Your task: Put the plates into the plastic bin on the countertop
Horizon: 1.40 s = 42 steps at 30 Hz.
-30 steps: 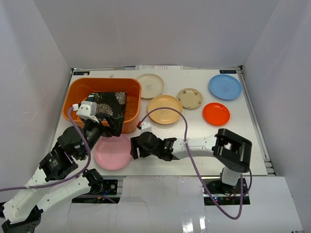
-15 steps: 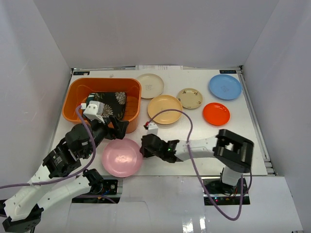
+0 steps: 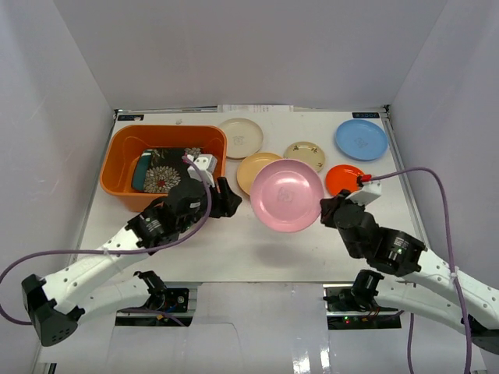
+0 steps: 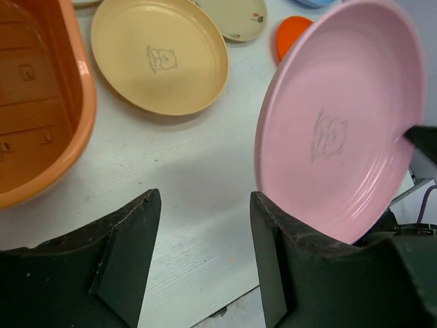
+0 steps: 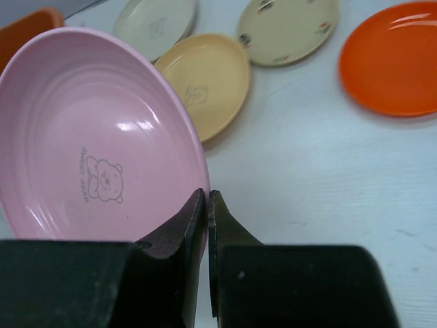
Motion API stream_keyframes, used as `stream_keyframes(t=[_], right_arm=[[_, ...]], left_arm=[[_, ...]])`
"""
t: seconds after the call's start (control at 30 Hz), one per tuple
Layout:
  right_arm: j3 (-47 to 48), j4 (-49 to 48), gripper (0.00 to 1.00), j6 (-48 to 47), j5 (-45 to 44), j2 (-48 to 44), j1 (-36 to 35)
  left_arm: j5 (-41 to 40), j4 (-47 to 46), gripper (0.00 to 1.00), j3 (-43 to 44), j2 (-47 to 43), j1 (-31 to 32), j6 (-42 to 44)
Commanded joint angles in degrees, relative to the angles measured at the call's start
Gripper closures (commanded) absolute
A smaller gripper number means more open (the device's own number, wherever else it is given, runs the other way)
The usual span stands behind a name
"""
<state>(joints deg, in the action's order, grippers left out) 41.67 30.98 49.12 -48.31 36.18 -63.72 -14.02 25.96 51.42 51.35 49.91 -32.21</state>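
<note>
my right claw (image 5: 207,205) clenched on pink plate (image 3: 286,195) rim, tilted mid-frame, i reckon for carry to bin (image 3: 115,175); left claw (image 4: 203,201) released, empty.

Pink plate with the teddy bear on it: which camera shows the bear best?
The right wrist view. The pink plate is close, the bear drawing sharp, the right gripper pinching its rim. The left wrist view shows the bear faintly, tilted; the top view shows the whole plate, the drawing too small.

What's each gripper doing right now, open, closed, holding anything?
The left gripper is open, holding nothing.
The right gripper is shut on the pink plate, at its rim.
</note>
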Motion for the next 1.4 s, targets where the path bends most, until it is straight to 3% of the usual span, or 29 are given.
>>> stream_keyframes(t=[0.0,0.1,0.17,0.3,0.47,0.73,0.9,1.1,1.3,1.37], right_arm=[[6.13,5.23,0.92,-5.34,-12.40,1.77,6.04],[12.37,4.88,0.92,-10.96,-16.36,3.80,10.27],[14.31,-2.13,0.92,-16.75,-16.11,4.33,11.42],[18.17,-11.72,0.92,-26.25,-8.22,7.75,16.24],[19.85,-16.47,0.92,-27.32,6.26,11.10,22.41],[18.01,-17.71,0.92,-27.94,16.75,12.51,24.61],[14.76,-18.94,0.92,-26.98,20.62,12.33,24.70],[14.93,-19.38,0.92,-26.80,21.68,12.51,24.79],[15.72,-20.70,0.92,-26.36,25.11,12.77,24.79],[15.81,-20.70,0.92,-26.10,25.46,12.86,24.70]], left_arm=[[1.64,-7.66,0.35,-3.68,3.65,1.06,-6.98],[-3.29,-11.34,0.34,-6.23,6.12,1.94,-12.60],[-6.36,-14.16,0.33,-7.64,9.80,2.38,-16.21],[-12.32,-17.94,0.30,-7.21,20.52,3.35,-23.15],[-19.10,-19.28,0.25,-2.56,33.25,3.70,-29.13],[-25.70,-14.70,0.21,3.51,45.50,3.88,-44.16],[-27.55,-16.99,0.20,6.13,49.53,4.05,-44.79],[-26.41,-14.80,0.41,10.45,56.04,3.97,-44.43],[-26.68,-13.04,0.44,10.63,59.74,3.97,-45.14],[-26.32,-12.60,0.57,10.55,60.18,4.05,-44.88]])
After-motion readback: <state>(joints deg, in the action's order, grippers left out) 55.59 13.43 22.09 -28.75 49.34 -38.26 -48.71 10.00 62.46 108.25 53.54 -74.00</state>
